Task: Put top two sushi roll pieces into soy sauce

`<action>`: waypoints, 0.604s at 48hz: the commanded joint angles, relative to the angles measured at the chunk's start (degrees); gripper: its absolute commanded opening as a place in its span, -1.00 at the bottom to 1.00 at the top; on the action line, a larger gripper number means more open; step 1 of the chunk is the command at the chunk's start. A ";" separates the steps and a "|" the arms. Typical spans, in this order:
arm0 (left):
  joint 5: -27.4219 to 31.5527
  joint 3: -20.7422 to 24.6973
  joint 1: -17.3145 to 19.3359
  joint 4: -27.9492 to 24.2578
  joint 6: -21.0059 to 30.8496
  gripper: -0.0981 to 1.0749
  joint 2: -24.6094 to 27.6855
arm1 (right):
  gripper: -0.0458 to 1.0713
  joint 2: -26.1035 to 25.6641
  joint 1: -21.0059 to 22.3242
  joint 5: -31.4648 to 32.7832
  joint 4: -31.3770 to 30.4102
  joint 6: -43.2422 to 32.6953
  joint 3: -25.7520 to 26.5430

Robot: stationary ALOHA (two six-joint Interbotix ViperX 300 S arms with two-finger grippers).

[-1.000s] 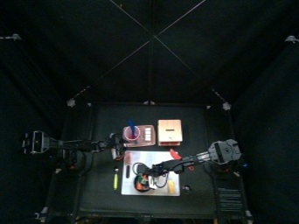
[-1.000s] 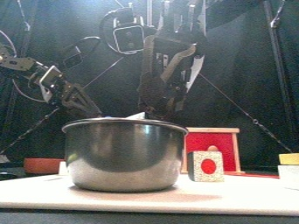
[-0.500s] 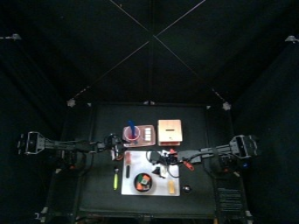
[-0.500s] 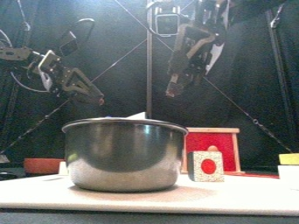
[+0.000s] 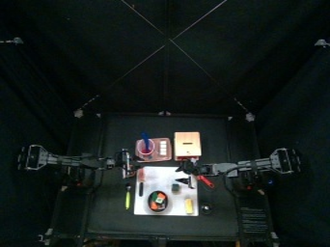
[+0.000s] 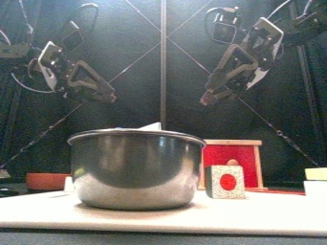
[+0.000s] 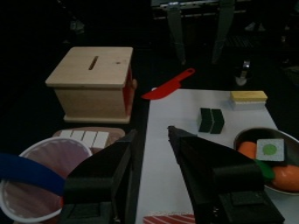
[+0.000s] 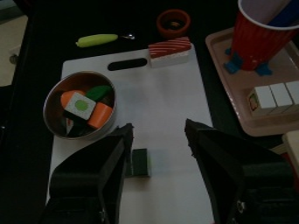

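Top view: white cutting board (image 5: 165, 181) near front edge of table (image 5: 116, 130), mid-width. Metal bowl (image 8: 79, 108) with sushi roll pieces (image 8: 77, 103) sits on board's front-left part. Dark sushi piece (image 8: 140, 163) lies alone on board. Small red soy sauce dish (image 8: 176, 20) off board toward left edge. Left gripper (image 7: 155, 166) raised at left side, jaws apart, empty. Right gripper (image 8: 158, 156) raised at right side, jaws apart, empty.

Top camera looks down at a slant from afar; both wrist cameras seemingly share the white board (image 8: 158, 87).
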State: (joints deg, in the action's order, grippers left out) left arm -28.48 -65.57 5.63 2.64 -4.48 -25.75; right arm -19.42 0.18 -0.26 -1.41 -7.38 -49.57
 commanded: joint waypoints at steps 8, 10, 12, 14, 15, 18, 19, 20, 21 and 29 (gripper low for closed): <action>-0.62 1.49 -0.09 2.81 0.00 0.46 -0.18 | 0.62 -1.49 0.18 -1.76 0.09 -0.18 -0.18; -0.62 1.49 -0.09 3.25 -0.09 0.46 -0.18 | 0.62 -1.49 0.18 -1.76 0.26 -0.18 -0.26; -0.62 1.32 -0.09 3.43 -0.09 0.46 -0.18 | 0.62 -1.49 0.18 -1.76 0.53 -0.26 -0.35; -0.62 1.23 0.00 3.52 -0.18 0.46 -0.26 | 0.62 -1.49 0.18 -1.76 0.88 -0.26 -0.53; -0.62 1.14 -0.09 3.52 -0.18 0.46 -0.18 | 0.62 -1.41 0.18 -1.76 0.97 -0.26 -0.53; -0.62 0.97 0.00 3.52 -0.18 0.46 -0.18 | 0.62 -1.41 0.18 -1.76 1.32 -0.26 -0.70; -0.62 0.88 0.00 3.52 -0.18 0.46 -0.18 | 0.62 -1.32 0.18 -1.76 1.49 -0.26 -0.88; -0.62 0.88 0.09 3.52 -0.26 0.46 -0.18 | 0.62 -1.23 0.18 -1.76 1.58 -0.26 -0.88; -0.62 0.88 0.09 3.52 -0.35 0.46 -0.18 | 0.62 -1.23 0.18 -1.76 1.67 -0.26 -0.88; -0.62 1.23 0.35 3.43 -0.44 0.46 0.09 | 0.62 -1.14 0.26 -1.85 2.20 -0.18 -1.14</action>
